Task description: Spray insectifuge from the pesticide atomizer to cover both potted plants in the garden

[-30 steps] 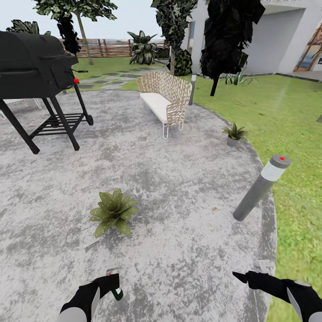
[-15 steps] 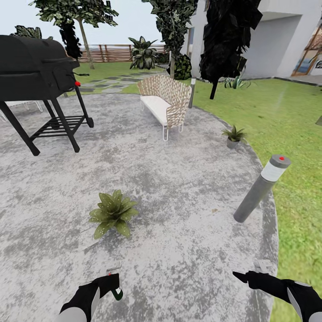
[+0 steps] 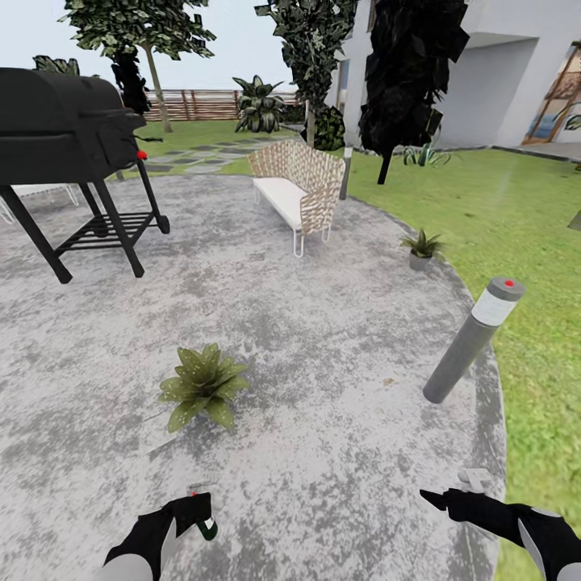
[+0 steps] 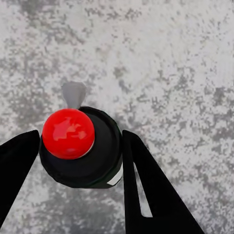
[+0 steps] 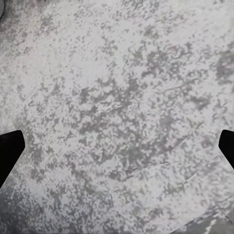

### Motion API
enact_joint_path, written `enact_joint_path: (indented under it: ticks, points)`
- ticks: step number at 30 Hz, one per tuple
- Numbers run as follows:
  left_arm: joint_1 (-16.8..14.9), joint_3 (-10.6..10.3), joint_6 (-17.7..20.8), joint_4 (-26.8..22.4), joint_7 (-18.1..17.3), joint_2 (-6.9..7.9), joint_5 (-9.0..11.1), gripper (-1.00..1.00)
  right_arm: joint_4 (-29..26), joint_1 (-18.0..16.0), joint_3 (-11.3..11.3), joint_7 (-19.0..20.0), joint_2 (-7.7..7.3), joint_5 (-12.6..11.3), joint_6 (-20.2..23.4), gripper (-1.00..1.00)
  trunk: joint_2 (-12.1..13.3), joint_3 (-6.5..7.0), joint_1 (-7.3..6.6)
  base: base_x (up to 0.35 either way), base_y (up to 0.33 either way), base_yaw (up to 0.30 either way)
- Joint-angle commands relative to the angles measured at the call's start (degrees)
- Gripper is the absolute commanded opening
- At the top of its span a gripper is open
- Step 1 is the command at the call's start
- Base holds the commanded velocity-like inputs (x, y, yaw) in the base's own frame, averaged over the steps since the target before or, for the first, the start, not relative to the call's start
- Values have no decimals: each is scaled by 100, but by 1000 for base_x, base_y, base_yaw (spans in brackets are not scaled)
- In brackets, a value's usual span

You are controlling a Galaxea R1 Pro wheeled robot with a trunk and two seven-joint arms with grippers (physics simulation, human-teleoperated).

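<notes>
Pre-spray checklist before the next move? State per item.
1. Left gripper closed on the pesticide atomizer: ok.
2. Nozzle aimed at a plant: cannot tell.
3. Near potted plant ahead of the left arm on the patio: ok.
4. Far potted plant at the patio edge in spray range: not ok, looks too far.
5. Right gripper open, free: ok.
6. Bollard lamp off the path to the near plant: ok.

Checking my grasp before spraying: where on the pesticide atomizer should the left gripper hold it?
On its dark round body, below the red cap, a finger on each side. The left gripper already straddles it this way, leaving the grey nozzle free.
</notes>
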Motion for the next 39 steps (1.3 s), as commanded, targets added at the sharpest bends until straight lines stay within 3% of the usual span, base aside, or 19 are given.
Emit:
enact_joint_path:
  ticks: [1, 7, 12, 15, 24, 29, 39]
  points:
    - [-7, 28, 20, -42, -58, 64, -27, -100, -8, -5, -49, 39, 4, 17, 60, 100, -44, -14, 22, 0, 0, 0]
    - [-48, -45, 30, -309, -63, 88, -34, -100, -30, -5, -62, 66, 13, 7, 86, 100, -285, -67, 154, 0, 0, 0]
    - [-57, -590, 34, -391, -71, 79, -30, -100, -31, -5, -66, 50, 45, 8, 88, 100, -485, -112, 264, 0, 0, 0]
    - [-58, -715, 45, -469, -96, 78, -28, -100, -27, -5, -82, 47, 34, 8, 57, 100, -605, -138, 330, 0, 0, 0]
    - [-58, -757, 67, -703, -228, 78, -28, -100, -17, -5, -656, 44, 22, 8, 34, 100, -966, -218, 527, 0, 0, 0]
    - [-58, -761, 67, -707, -229, 78, -28, -100, -17, -5, -703, 38, 22, 8, 33, 100, -1167, -263, 637, 0, 0, 0]
    - [-58, -757, 65, -776, -230, 78, -28, -100, -17, -5, -708, 38, 25, 8, 28, 100, -1167, -172, 637, 0, 0, 0]
